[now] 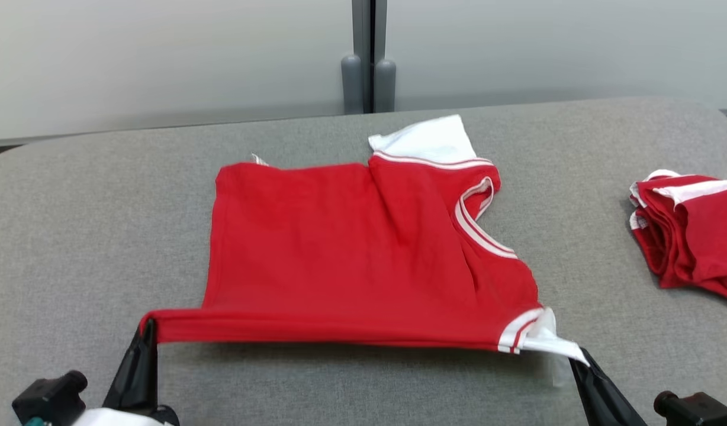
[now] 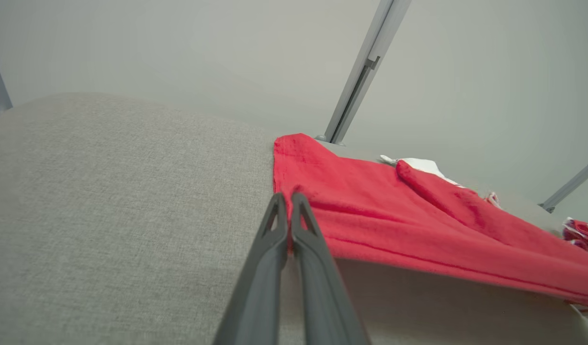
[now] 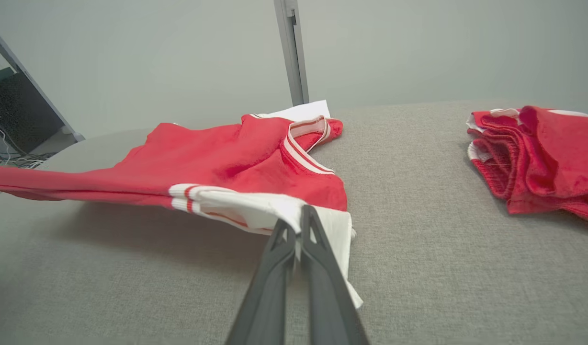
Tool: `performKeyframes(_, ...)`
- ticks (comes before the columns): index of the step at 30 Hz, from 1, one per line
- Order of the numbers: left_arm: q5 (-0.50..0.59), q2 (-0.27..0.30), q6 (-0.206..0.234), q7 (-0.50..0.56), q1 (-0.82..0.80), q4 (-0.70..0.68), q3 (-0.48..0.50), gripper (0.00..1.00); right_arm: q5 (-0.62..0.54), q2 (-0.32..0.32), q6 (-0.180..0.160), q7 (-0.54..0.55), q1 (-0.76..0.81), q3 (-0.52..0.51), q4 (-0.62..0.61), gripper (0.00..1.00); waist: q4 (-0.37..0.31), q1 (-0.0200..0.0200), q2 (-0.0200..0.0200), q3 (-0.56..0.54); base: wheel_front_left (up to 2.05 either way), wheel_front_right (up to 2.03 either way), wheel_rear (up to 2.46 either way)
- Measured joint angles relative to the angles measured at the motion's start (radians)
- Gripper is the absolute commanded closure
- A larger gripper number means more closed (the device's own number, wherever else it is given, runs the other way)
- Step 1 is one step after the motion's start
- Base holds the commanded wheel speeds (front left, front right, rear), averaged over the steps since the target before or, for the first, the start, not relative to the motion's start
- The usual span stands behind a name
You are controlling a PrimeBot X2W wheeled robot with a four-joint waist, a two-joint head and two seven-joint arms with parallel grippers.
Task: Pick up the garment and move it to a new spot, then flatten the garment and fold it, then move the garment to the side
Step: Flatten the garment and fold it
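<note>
A: Grip state to be entered.

B: The left gripper (image 1: 149, 332) is seen fully closed, with a red hem corner of the garment (image 1: 363, 260) pinched at its tips. The right gripper (image 1: 578, 358) is likewise closed, but only the thin white edge of the near sleeve (image 1: 541, 337) is caught.

A: Garment position?

B: It is located mid-table (image 1: 73, 236). The far part is laid on the grey cloth surface. The near edge is lifted clear and drawn taut between the two grippers, and a shadow is cast beneath it.

A: Failure modes to be noted.

B: A slip at the right hold is judged most likely, since so little fabric is held there and it would be loaded by any added tension. If one corner were released, the edge would drop and a skewed fold would result. A ridge is observed running back from the collar (image 1: 479, 222), and the far sleeve (image 1: 425, 139) is bunched. Both would be pressed in if the fold were made without smoothing. The folded pile (image 1: 689, 231) lies well apart to the right, and it could be disturbed by a wide carry toward that side.
</note>
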Motion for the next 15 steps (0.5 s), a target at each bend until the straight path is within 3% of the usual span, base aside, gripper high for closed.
performKeyframes(7,0.006,0.010,0.084,0.111,0.106,-0.163,-0.007,1.00,-0.008,0.011,0.000,0.110,0.092,-0.024,-0.107,1.00,0.003,0.0000,0.0000,-0.034,0.00,0.00,0.00)
performKeyframes(15,-0.004,0.022,0.104,0.220,0.085,-0.194,-0.037,1.00,-0.002,-0.022,-0.001,0.158,0.044,-0.032,-0.084,1.00,0.010,0.0000,0.0000,0.016,0.00,0.00,0.00)
